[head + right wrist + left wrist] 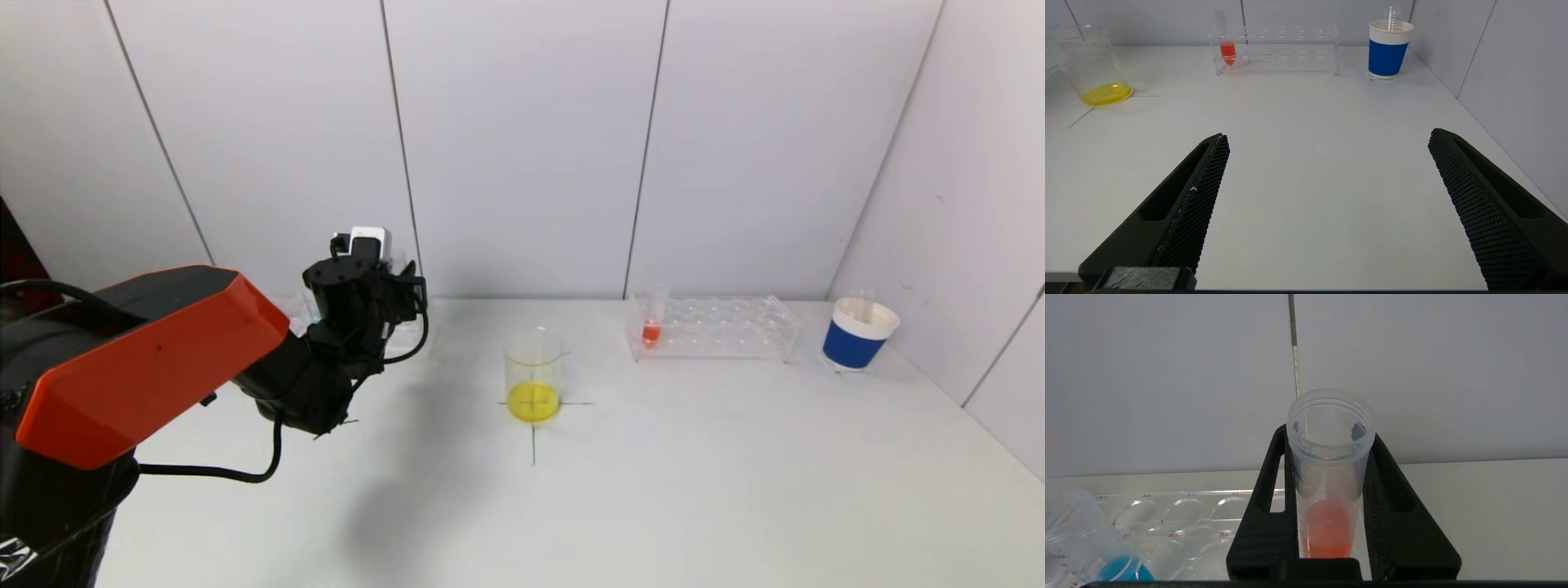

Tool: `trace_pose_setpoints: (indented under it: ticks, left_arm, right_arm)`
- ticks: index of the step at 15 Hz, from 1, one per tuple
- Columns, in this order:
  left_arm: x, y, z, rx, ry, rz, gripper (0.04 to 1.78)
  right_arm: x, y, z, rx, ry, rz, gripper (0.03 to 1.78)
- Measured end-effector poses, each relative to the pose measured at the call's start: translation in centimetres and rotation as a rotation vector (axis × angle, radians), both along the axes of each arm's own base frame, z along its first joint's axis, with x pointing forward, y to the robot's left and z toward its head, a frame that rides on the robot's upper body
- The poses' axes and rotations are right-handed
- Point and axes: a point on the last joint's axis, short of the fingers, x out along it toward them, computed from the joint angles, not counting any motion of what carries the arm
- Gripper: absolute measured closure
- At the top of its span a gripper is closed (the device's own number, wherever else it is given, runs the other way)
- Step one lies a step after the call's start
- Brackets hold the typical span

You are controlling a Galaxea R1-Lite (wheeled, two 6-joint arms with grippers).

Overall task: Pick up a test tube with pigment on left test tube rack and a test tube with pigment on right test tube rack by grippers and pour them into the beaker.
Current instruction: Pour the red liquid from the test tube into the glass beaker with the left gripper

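The right gripper [1327, 204] hung well above the near right part of the white counter [694, 490], its black ridged fingers [1196, 196] spread wide with nothing between them. Farther in, near the counter's middle, the clear glass beaker [534, 376] stood on a drawn cross with yellow liquid in its bottom. Toward the far left edge the left gripper [1329, 486] was clamped on a clear plastic test tube with orange-red pigment [1327, 490], held upright above the clear left rack [1180, 514], beside a tube of blue pigment [1118, 569]. Along the far right edge stood the clear right rack [718, 327], holding another tube with red pigment [651, 322], and a blue-and-white paper cup [857, 335].
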Motion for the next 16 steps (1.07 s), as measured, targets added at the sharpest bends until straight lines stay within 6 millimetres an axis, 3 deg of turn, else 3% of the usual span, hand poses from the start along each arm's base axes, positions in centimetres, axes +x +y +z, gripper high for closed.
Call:
trace_pose_setpoints:
  ticks: [8,16]
  left_arm:
    - [-0.8,-0.2,4.5,0.009,-0.013,-0.014,1.36]
    - [-0.6,-3.2,10.7,0.023,-0.047,-0.089,1.36]
  right_arm:
    - [0.0,0.0,0.0,0.0,0.0,0.0,0.04]
    - [0.0,0.0,0.0,0.0,0.0,0.0,0.04]
